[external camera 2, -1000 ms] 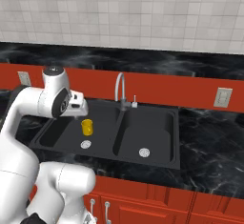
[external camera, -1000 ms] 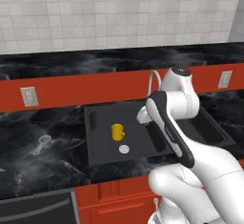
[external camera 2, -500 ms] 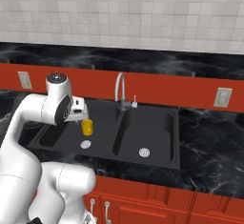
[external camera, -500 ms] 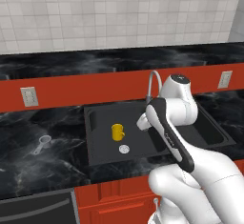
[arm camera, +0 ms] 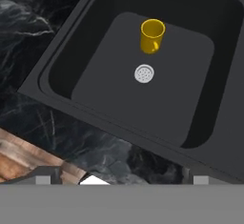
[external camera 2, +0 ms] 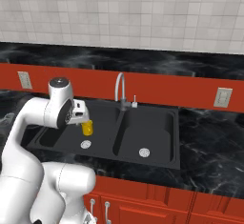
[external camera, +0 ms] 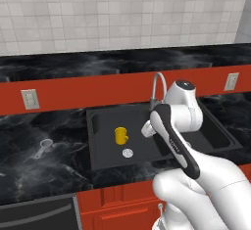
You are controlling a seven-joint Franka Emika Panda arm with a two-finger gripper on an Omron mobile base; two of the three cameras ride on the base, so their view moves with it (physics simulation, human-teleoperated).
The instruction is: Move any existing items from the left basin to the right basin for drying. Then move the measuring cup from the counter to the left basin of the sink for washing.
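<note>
Below and ahead of the end effector point(external camera 2: 82, 115), the yellow mug point(arm camera: 152, 35) stands upright on the floor of the left basin point(arm camera: 100, 56), mouth up, just beyond the round silver drain point(arm camera: 143, 73). The end effector is released, jaws spread wide with nothing between them, hanging above the basin's near part. It seems poised that way so it can drop over the mug's rim or wall for the first step, the carry to the right basin point(external camera 2: 157, 127).

Room looks generous: the mug sits well apart from every basin wall, so the fingers should have space on both sides. Its handle looks turned toward the end effector, which may call for a grip across the body. The edges to mind are the basin's near rim below the end effector, the central divider point(external camera 2: 117, 132) the mug must be lifted over, and the gooseneck faucet point(external camera 2: 119, 87) rising at the divider's far end. The measuring cup point(external camera: 44, 146) lies on the table point(external camera: 34, 155), well off to the end effector's left, untouched.
</note>
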